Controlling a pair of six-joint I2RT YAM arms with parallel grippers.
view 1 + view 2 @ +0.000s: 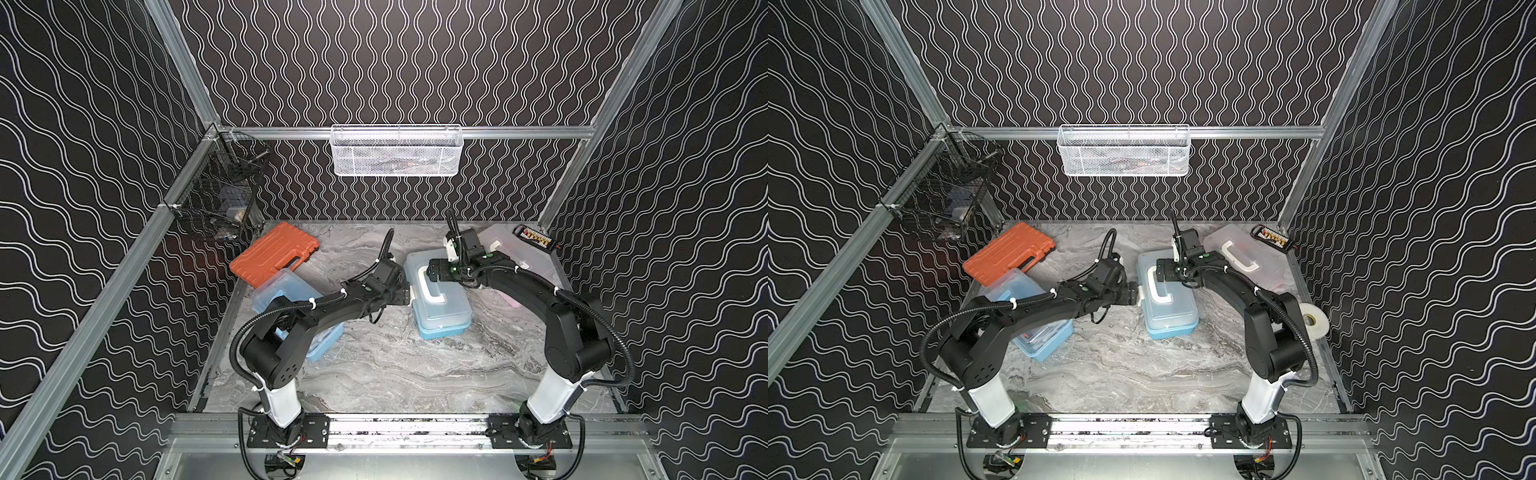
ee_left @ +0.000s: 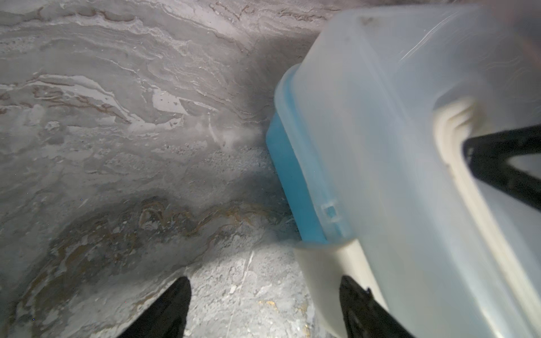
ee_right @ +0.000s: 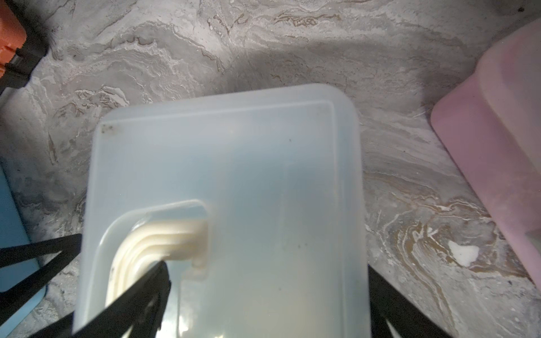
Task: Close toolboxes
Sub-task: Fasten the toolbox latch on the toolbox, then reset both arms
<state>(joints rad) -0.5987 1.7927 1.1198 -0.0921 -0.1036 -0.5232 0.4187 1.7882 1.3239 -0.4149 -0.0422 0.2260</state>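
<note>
The blue toolbox (image 1: 442, 309) in the middle of the surface (image 1: 374, 365) is sitting lid (image 3: 234, 161) down, and you're holding both hands wide and empty, right hand (image 3: 268, 272) over the handle (image 3: 152, 240), left hand (image 2: 263, 304) at the latch (image 2: 328, 272), so I'd be pinning the lid while snapping that latch shut.
</note>
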